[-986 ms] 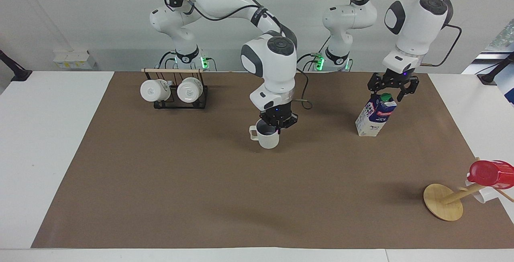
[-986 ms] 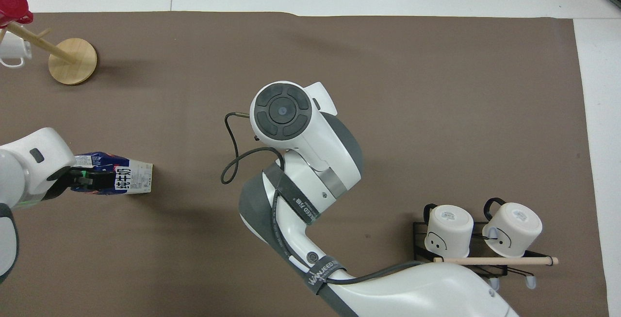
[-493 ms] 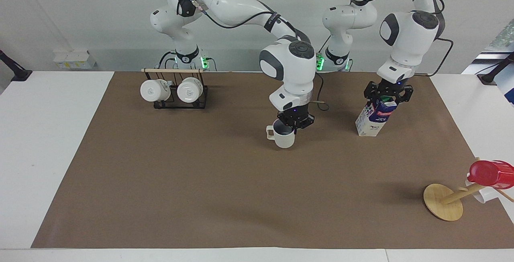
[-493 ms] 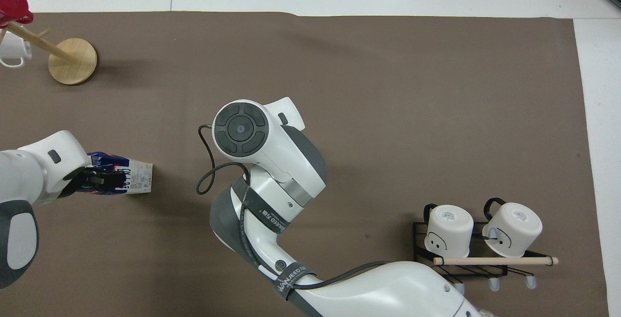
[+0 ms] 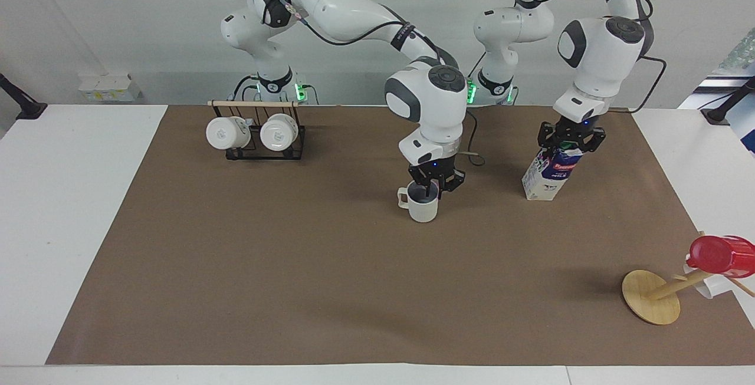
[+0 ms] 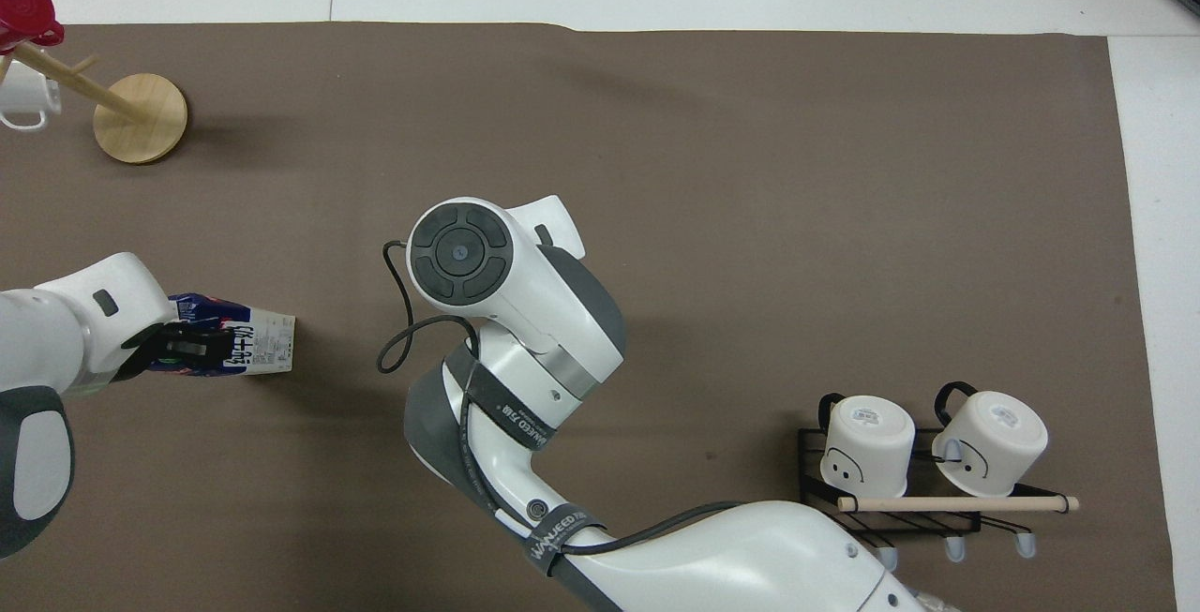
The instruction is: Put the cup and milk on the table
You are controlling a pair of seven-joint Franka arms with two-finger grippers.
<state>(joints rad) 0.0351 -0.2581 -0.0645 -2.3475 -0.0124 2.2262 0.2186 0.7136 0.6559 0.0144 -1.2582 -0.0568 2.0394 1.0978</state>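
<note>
**Cup and milk both on the mat, a pincer at each**

Closest to the robots, toward the right arm's end of the surface (image 5: 71, 196), a black wire rack (image 5: 265, 152) with a wooden rod along its top holds two white mugs (image 5: 224, 132) lying on their sides.

A little farther out, toward the left arm's end, the milk (image 5: 551, 175) has its base on the brown paper mat (image 5: 295, 267). The left pincer (image 5: 570, 140) sits at the carton's gable top, around the green cap. Whether it is clamping the carton or only set about it, I cannot tell.

Farther out again, about midway along the mat, the cup (image 5: 423, 209) is upright and looks to be resting on the mat, well apart from the milk, with its handle turned toward the right arm's end. The right pincer (image 5: 435, 187) comes straight down onto the rim on the side away from the handle. I cannot tell whether it is holding the rim. From overhead, the right arm hides the cup completely.

Farthest from the robots, at the left arm's end, a wooden stand (image 5: 650, 296) with a round base carries a red cup (image 5: 721, 255).
</note>
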